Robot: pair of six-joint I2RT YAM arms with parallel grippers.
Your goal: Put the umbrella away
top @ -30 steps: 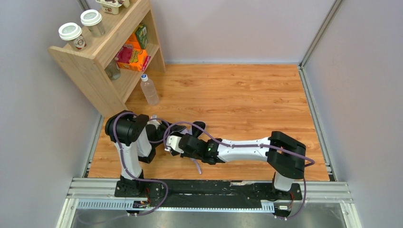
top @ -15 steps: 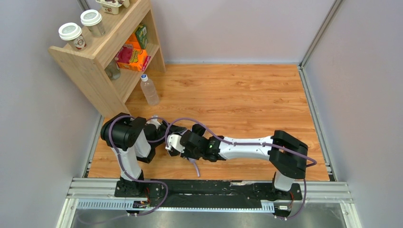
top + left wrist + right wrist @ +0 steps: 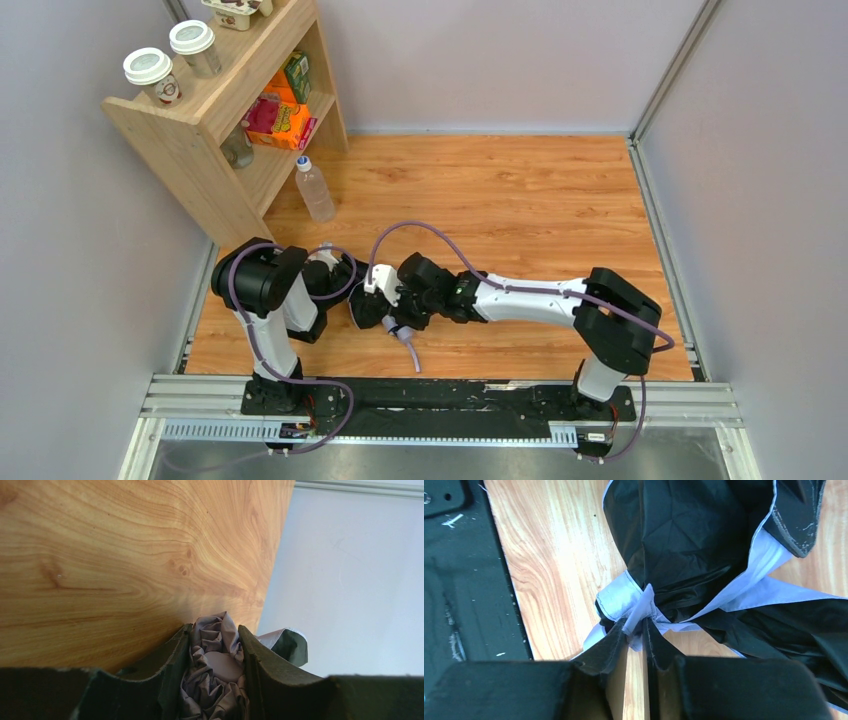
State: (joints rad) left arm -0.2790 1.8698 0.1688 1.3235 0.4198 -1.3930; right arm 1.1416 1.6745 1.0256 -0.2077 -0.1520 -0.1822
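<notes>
Top external view: both arms meet over the near-left part of the wood-grain tabletop (image 3: 520,190), and the umbrella (image 3: 366,311) lies there between them as a dark crumpled bundle, mostly hidden under the wrists. Its small grey handle (image 3: 393,327) sticks out toward the near edge, and a thin pale strap (image 3: 412,355) trails off it onto the wood. The left tool (image 3: 335,277) comes in from the left arm's side and the right tool (image 3: 377,300) reaches across from the right, both touching the bundle. In the left wrist view the left tool is clenched on a wad of crumpled lavender-grey fabric that fills the gap between both fingers (image 3: 170,670), with a fold poking out to the right. In the right wrist view the canopy shows its black inner side with pale white edges. The right tool pinches a bunched pale strip of that fabric at the tips; the fingers (image 3: 606,647) stand almost together, and a thin slit of wood shows lower between them. The bundle rests on the tabletop just beside the black base rail (image 3: 464,580). Far left there is a wooden shelf (image 3: 195,140) with two lidded cups (image 3: 150,68) on top and orange boxes (image 3: 285,125) inside. A clear bottle (image 3: 314,190) stands on the tabletop just beside the shelf, well apart from the umbrella.
</notes>
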